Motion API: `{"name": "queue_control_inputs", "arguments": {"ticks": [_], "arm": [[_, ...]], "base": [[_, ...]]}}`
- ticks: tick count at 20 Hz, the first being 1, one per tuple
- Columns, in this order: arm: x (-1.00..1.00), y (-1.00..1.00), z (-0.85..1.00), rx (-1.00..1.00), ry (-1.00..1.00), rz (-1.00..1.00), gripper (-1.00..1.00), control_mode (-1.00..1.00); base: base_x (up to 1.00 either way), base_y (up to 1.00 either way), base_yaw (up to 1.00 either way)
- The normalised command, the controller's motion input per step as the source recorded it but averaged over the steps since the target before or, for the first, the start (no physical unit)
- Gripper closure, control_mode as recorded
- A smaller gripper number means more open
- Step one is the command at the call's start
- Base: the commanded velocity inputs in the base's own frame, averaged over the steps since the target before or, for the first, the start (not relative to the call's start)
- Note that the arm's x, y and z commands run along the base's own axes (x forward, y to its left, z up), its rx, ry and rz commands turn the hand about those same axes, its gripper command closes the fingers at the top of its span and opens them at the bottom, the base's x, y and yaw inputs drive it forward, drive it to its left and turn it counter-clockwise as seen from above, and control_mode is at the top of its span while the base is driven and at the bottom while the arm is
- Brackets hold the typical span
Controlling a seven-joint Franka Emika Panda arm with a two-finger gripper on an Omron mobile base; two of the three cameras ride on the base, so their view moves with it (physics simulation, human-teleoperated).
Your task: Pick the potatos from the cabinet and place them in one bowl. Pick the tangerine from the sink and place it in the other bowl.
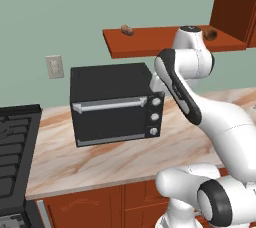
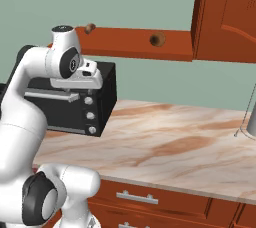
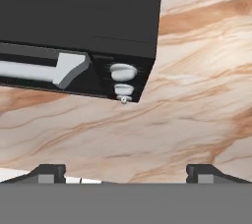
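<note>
Two brown potatos lie on the cabinet's open shelf board (image 1: 150, 42): one (image 1: 127, 30) near its left end, the other (image 1: 211, 34) further right, partly behind my arm. In the right base view they are the left potato (image 2: 90, 28) and the right potato (image 2: 157, 39), with the cabinet's panelled door (image 2: 227, 17) to the right. My gripper (image 3: 126, 174) is open, its fingertips (image 3: 47, 173) wide apart with nothing between them. It hangs below the shelf, over the counter at the toaster oven's right front corner. The bowls, tangerine and sink are out of view.
A black toaster oven (image 1: 112, 103) stands on the marble counter (image 1: 115, 162) under the shelf, its knobs (image 3: 123, 72) close to my hand. A black stove (image 1: 15, 147) adjoins the counter's left end. Drawer fronts with metal handles (image 2: 136, 198) run below the counter. A grey metal piece (image 2: 250, 122) stands at the right.
</note>
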Motion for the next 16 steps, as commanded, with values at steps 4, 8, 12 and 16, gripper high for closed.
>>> {"name": "queue_control_inputs", "arguments": {"ticks": [4, 8, 12, 16], "arm": [[-0.73, -0.08, 0.0, 0.06, -0.07, 0.0, -1.0, -1.0], [-0.63, -0.16, 0.15, 0.1, -0.24, -0.04, -1.0, -1.0], [-0.48, -0.03, 0.42, 0.06, -0.25, -0.04, -1.0, -1.0], [-0.04, 0.0, 0.34, 0.0, -0.3, 0.0, -1.0, -1.0]], "base": [[0.0, 0.0, 0.0], [0.0, 0.0, 0.0], [0.0, 0.0, 0.0], [0.0, 0.0, 0.0]]}}
